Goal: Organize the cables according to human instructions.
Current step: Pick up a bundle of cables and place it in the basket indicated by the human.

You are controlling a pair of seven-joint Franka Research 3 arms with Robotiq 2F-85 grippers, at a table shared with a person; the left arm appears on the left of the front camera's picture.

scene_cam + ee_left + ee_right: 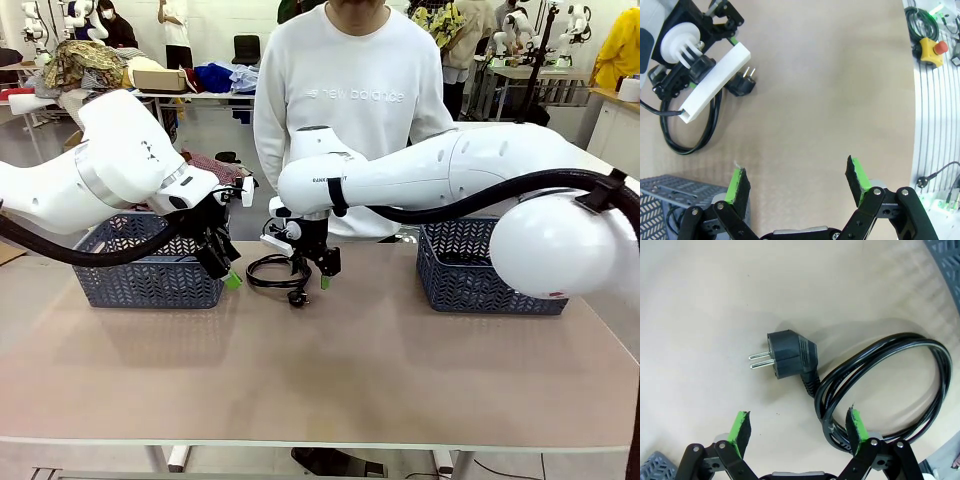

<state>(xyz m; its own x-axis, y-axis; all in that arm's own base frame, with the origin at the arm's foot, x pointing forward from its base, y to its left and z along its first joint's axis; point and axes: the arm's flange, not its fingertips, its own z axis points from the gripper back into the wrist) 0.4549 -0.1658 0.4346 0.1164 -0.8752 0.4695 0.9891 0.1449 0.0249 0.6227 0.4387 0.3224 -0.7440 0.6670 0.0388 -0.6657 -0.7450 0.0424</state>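
Right hand (797,432) wide, empty, low over cable (880,390) coiled on worktop (700,305) mid-table; one pad overlaps coil. Risk: closing pinches single strand, coil unravels, plug (787,357) drags.

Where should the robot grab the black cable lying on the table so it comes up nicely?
Probably the bundled strands of the cable just behind its plug, coming straight down from above. The coil lies flat on the table, and there several loops run side by side, so one pinch catches them all. The open right gripper hovers close by.
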